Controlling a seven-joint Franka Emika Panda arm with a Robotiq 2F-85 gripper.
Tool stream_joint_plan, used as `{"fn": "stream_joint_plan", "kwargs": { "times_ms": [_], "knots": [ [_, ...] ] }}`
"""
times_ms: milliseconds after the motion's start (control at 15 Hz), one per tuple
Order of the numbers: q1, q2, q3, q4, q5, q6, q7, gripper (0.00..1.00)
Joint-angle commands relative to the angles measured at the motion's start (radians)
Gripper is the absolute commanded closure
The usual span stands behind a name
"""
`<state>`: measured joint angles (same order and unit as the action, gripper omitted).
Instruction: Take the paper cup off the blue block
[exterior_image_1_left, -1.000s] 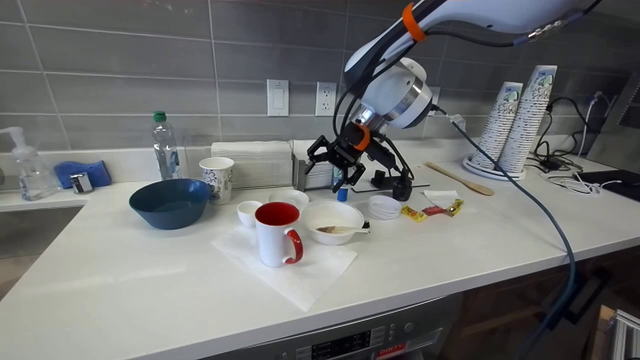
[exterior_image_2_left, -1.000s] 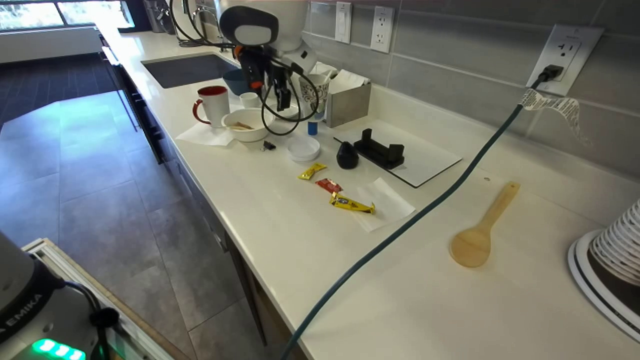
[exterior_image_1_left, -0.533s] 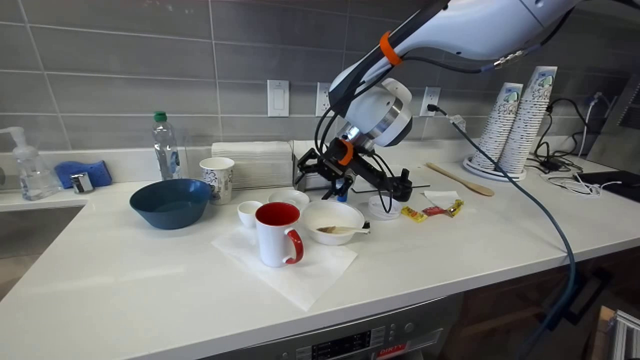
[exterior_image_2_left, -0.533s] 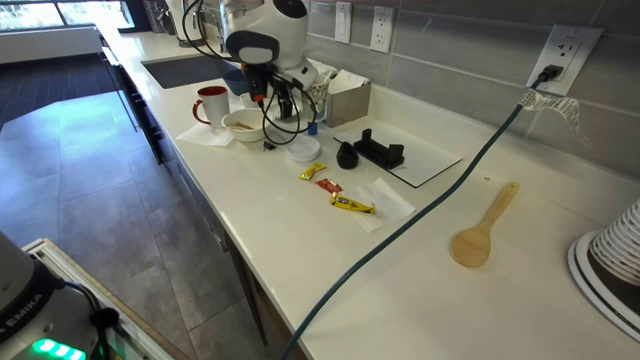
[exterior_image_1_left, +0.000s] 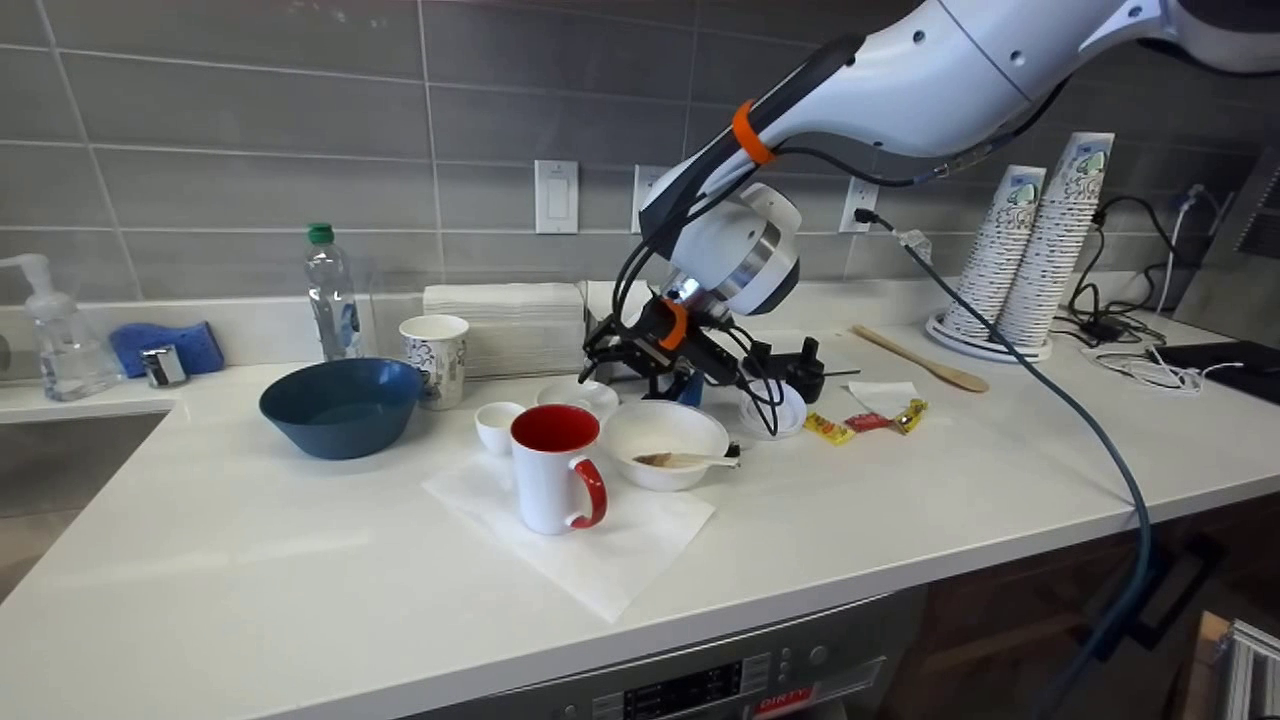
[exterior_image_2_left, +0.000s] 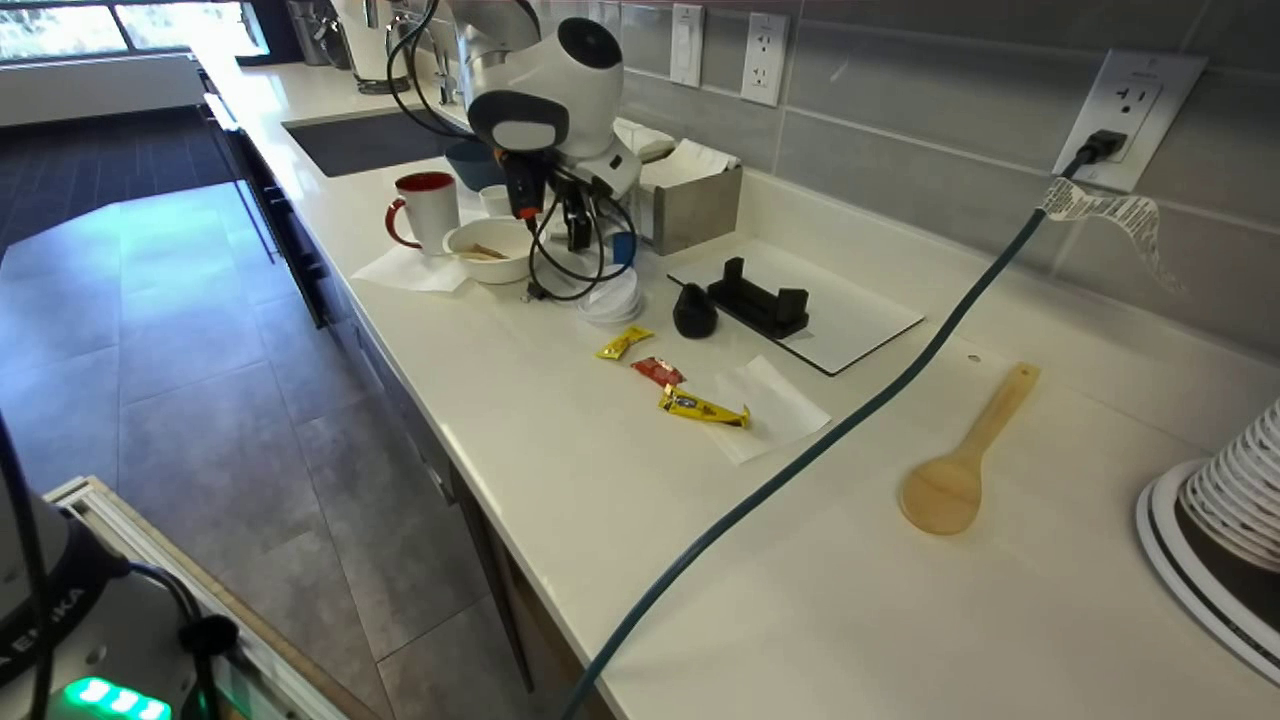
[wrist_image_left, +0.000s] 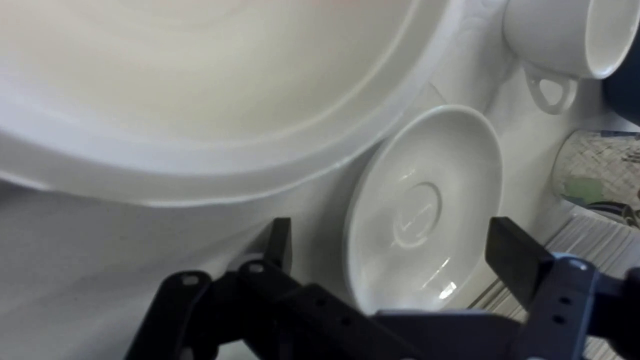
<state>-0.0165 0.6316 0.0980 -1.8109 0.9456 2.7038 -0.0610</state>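
Observation:
My gripper (wrist_image_left: 390, 250) is open in the wrist view, its black fingers apart, with a white saucer (wrist_image_left: 425, 210) showing beyond them. In an exterior view it hangs low behind the white bowl (exterior_image_1_left: 665, 425), beside the napkin holder. A small patch of blue, seemingly the blue block (exterior_image_2_left: 622, 248), shows partly past the cables close beside the gripper. Blue also shows just right of the fingers (exterior_image_1_left: 690, 390). I cannot tell whether it stands upright or is touched. The plain white paper cup does not show; the arm and cables may hide it.
A red-and-white mug (exterior_image_1_left: 545, 490), small white cup (exterior_image_1_left: 495, 430), patterned cup (exterior_image_1_left: 435, 365) and dark-blue bowl (exterior_image_1_left: 340, 410) stand left of the gripper. The metal napkin holder (exterior_image_2_left: 700, 210) is close behind. White lids (exterior_image_2_left: 608, 300) and a black bulb-shaped thing (exterior_image_2_left: 694, 312) lie near the cables.
The gripper has moved down and left in an exterior view, and the arm has lowered. A patterned cup seen behind the cables no longer shows there. The blue patch looks slightly higher and larger.

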Motion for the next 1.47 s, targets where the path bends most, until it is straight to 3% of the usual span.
{"fn": "stream_joint_plan", "kwargs": {
  "times_ms": [0,1400],
  "knots": [
    [-0.009,0.032,0.013,0.044,0.005,0.021,0.022,0.00],
    [-0.030,0.022,0.023,0.039,-0.009,-0.041,0.004,0.00]
  ]
}}
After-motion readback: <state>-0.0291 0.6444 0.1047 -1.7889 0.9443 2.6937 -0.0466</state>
